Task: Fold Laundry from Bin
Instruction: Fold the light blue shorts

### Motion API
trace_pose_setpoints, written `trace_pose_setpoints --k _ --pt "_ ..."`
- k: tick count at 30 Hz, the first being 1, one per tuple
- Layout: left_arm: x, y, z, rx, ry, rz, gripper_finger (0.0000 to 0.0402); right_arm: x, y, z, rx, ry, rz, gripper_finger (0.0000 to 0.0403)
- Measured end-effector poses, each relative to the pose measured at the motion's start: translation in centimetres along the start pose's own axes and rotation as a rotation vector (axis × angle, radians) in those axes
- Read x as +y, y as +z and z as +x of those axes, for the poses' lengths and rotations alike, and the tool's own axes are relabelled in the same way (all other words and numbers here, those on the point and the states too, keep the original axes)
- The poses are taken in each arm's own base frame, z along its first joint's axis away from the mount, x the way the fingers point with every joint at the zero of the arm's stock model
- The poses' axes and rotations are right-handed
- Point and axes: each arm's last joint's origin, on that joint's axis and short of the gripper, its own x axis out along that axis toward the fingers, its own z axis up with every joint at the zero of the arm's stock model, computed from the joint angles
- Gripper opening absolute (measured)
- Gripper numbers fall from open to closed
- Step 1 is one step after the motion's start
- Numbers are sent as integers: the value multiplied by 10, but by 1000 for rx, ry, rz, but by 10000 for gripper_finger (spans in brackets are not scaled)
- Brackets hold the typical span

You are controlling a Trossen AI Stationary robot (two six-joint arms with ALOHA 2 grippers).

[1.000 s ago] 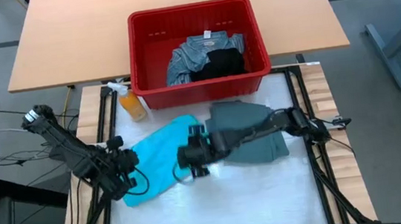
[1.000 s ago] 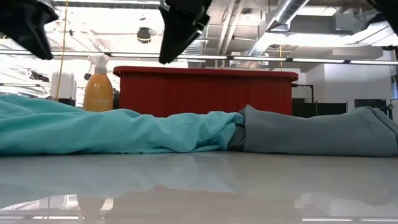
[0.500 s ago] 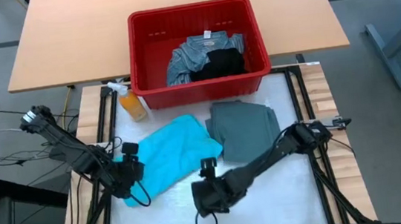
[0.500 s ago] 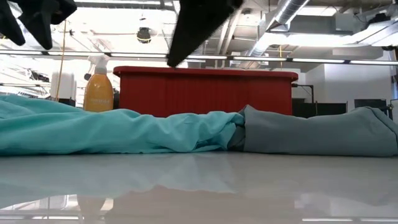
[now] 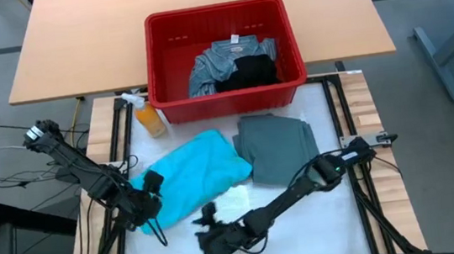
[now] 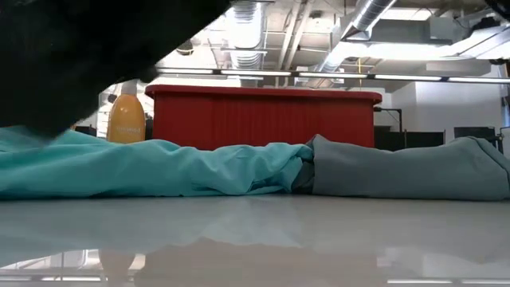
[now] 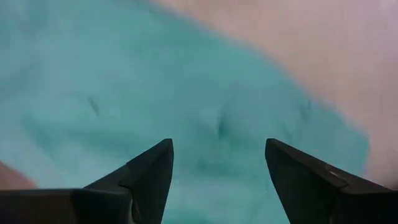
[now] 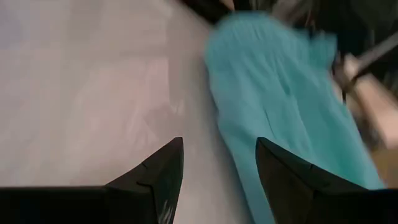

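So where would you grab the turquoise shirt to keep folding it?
Probably the turquoise shirt's near-left edge, where the open left gripper hovers. It lies flat and bunched, so come down from above and pinch the loose hem. The open right gripper sits over bare table.

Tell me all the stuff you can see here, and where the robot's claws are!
Turquoise garment: one, bright turquoise, on the white mat, left of the grey-green one.
Grey-green garment: one, muted grey-green, folded, on the mat in front of the bin.
Bin: one, red, at the mat's far edge.
Blue-grey garment: one, mottled, inside the bin.
Black garment: one, inside the bin.
Spray bottle: one, orange, left of the bin.
Left claw: open, over the turquoise garment's left edge.
Right claw: open, low over the mat's near edge.
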Motion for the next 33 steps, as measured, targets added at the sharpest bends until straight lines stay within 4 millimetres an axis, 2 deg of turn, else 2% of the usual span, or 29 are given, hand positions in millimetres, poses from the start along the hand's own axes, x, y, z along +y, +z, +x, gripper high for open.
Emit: trace_pose_setpoints --k 2,6,10,16,22,33 --pt "-1 -10 -1 100 -35 -18 245 5 -2 14 -103 -38 -26 223" --pt "-1 -14 -1 154 -39 -72 245 -4 5 33 -184 -34 6 223" --pt "0 -14 -1 151 -10 -46 245 -9 2 48 -107 5 -17 223" --pt "2 -14 -1 146 58 8 245 -17 -1 50 7 23 -4 223" --pt "3 -14 -1 144 77 18 245 -21 -13 56 97 3 -15 223" --pt "3 -13 -1 131 92 -10 245 -43 -35 74 202 -9 -13 223"
